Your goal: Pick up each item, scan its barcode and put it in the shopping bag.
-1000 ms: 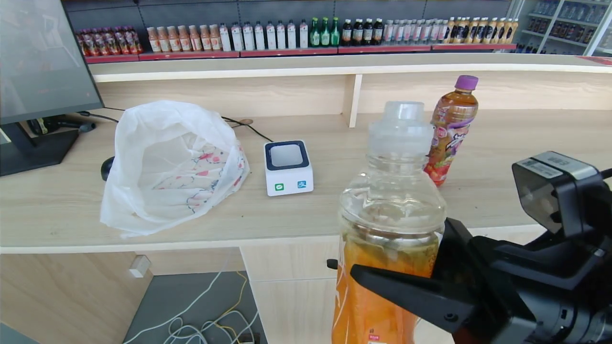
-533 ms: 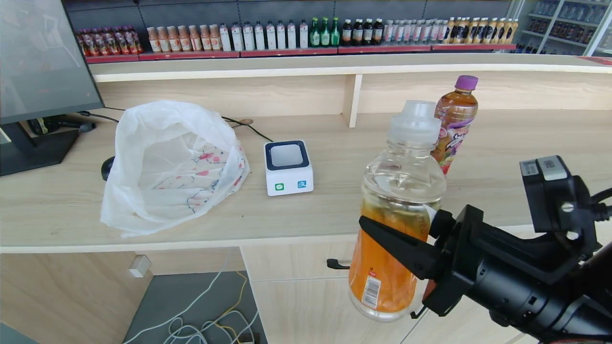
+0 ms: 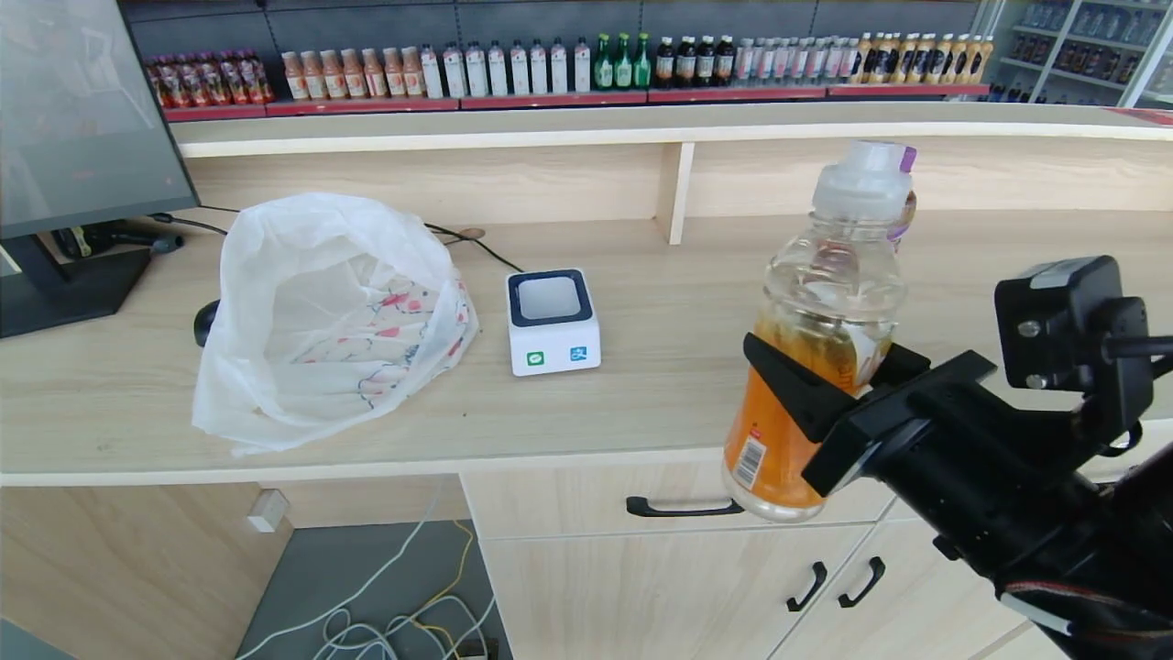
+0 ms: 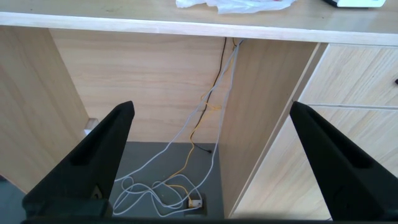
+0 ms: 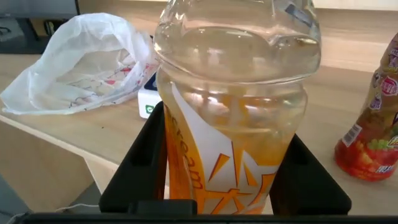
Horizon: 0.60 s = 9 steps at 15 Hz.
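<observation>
My right gripper [image 3: 838, 390] is shut on a clear bottle of orange drink [image 3: 829, 284] with a pale cap. It holds the bottle off the counter's front edge, right of the scanner, top leaning right, barcode low on its left side. In the right wrist view the orange bottle [image 5: 236, 124] stands between the black fingers [image 5: 140, 168]. The white scanner [image 3: 553, 321] sits mid-counter. The white shopping bag [image 3: 330, 312] lies open to its left. A purple-capped tea bottle [image 5: 373, 137] stands on the counter behind the held one. My left gripper [image 4: 214, 168] is open in front of the counter.
A monitor [image 3: 82, 110] stands at the far left of the wooden counter [image 3: 641, 403], with cables behind the bag. A raised shelf wall [image 3: 678, 183] backs the counter. Drawers with black handles [image 3: 683, 506] are under it. Loose cables [image 4: 168, 193] lie on the floor.
My right arm has carried the orange bottle to the right and away from the camera, tilting its top rightward. It now covers most of the tea bottle. The drawers have come into sight.
</observation>
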### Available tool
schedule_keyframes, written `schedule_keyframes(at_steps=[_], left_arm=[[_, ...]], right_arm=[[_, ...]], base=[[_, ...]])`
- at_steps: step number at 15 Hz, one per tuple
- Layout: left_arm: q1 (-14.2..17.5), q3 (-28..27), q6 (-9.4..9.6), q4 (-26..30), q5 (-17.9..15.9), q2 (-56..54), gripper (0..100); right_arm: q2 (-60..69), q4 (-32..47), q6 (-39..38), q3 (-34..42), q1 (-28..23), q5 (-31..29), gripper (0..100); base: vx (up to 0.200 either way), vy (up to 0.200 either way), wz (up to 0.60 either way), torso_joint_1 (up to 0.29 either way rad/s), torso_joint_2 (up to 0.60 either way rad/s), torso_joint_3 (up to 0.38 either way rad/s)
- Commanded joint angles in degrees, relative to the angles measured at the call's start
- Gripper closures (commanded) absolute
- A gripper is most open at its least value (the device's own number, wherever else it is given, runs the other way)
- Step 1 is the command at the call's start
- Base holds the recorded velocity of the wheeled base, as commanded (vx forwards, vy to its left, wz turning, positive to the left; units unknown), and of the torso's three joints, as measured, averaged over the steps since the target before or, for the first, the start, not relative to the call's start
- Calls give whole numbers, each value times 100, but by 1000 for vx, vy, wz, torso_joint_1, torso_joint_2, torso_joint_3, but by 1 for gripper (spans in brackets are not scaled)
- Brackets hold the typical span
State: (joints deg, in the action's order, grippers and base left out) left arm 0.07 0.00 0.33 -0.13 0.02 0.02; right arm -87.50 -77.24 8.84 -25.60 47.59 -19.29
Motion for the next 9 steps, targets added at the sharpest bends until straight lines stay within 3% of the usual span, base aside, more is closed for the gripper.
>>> schedule_keyframes(at_steps=[1, 9], left_arm=[[1, 0, 2, 5, 6, -2, 0], [1, 0, -7, 5, 6, -2, 0]], right_arm=[[-74, -107, 4, -209, -22, -111, 100], [-162, -432, 224, -173, -330, -409, 100]], base=[[0, 0, 0, 0, 0, 0], [0, 0, 0, 0, 0, 0]])
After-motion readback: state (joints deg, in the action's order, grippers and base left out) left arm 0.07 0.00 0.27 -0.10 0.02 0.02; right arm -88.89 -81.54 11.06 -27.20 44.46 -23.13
